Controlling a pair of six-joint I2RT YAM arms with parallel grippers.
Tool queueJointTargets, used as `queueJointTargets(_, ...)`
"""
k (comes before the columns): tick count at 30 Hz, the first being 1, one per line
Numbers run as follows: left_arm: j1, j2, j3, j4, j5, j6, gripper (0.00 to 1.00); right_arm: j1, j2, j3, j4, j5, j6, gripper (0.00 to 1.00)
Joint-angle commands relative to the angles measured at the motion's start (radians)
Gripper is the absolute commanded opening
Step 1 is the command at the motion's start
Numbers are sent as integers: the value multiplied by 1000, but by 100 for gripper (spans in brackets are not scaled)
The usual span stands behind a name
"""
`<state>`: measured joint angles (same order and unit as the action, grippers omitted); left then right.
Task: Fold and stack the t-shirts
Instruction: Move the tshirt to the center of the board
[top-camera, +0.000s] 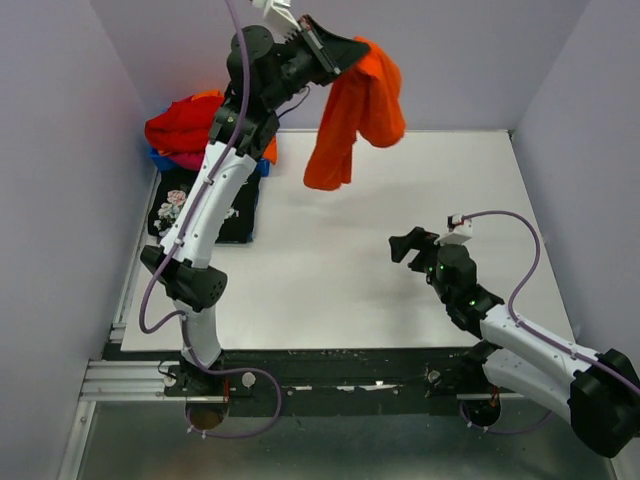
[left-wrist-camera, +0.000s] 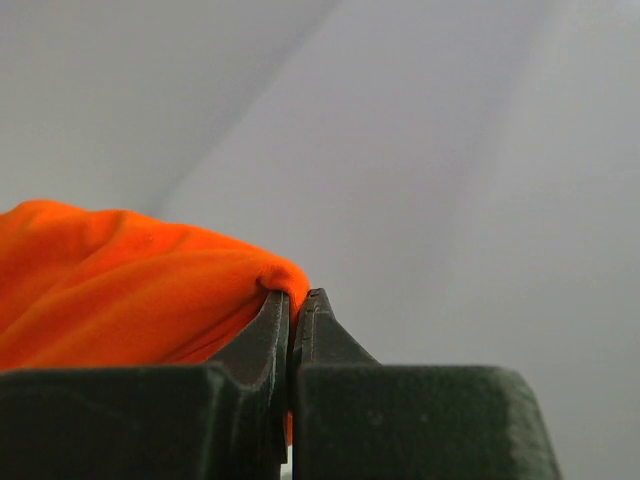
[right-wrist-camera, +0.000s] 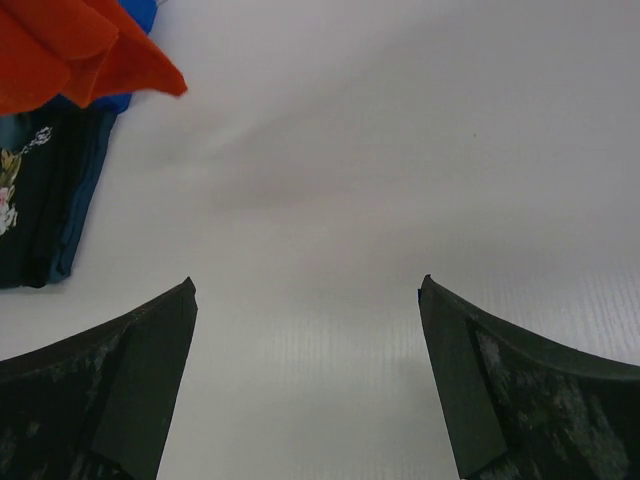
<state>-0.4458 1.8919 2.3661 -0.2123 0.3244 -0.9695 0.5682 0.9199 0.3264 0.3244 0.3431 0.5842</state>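
Observation:
A plain bright orange t-shirt (top-camera: 350, 115) hangs bunched in the air over the back of the table. My left gripper (top-camera: 358, 48) is raised high and shut on its top fold. In the left wrist view the fingertips (left-wrist-camera: 278, 305) pinch the orange cloth (left-wrist-camera: 130, 280). A black t-shirt with a rose print (top-camera: 195, 205) lies folded flat at the left side of the table; it also shows in the right wrist view (right-wrist-camera: 40, 190). More t-shirts, red, orange and pink (top-camera: 185, 125), are heaped at the back left. My right gripper (top-camera: 405, 245) hovers open and empty over the white table (right-wrist-camera: 307, 290).
A blue bin (top-camera: 262, 166) sits under the heap at the back left corner, its blue (right-wrist-camera: 105, 100) visible behind the hanging orange cloth (right-wrist-camera: 70, 50). Grey walls close the table on three sides. The white tabletop (top-camera: 400, 190) stretches between the two arms.

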Motion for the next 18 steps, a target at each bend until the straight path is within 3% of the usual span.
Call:
queueJointTargets(1, -71, -102, -29, 63, 79, 18, 0, -2, -35, 22, -37, 92, 6, 100)
queueJointTargets(5, -24, -322, -492, 95, -120, 107, 0, -1, -108, -1, -65, 155, 14, 100)
queueJointTargets(6, 2, -374, -625, 123, -161, 103, 9, -2, -130, -7, -74, 177, 16, 100)
queueJointTargets(7, 34, -440, -766, 140, -210, 95, 30, -2, -145, -13, -85, 201, 19, 100)
queueJointTargets(8, 74, -480, -876, 140, -258, 85, 59, -2, -163, -19, -91, 212, 22, 100)
queueJointTargets(10, 120, -522, -1083, 133, -315, 100, 96, -2, -185, -24, -93, 214, 19, 100)
queueJointTargets(14, 134, -542, -1292, 106, -335, 173, 99, -2, -171, -18, -88, 165, -10, 100)
queueJointTargets(18, 32, -585, -1395, 108, -366, 274, 95, -2, -81, 39, -116, 96, -41, 100)
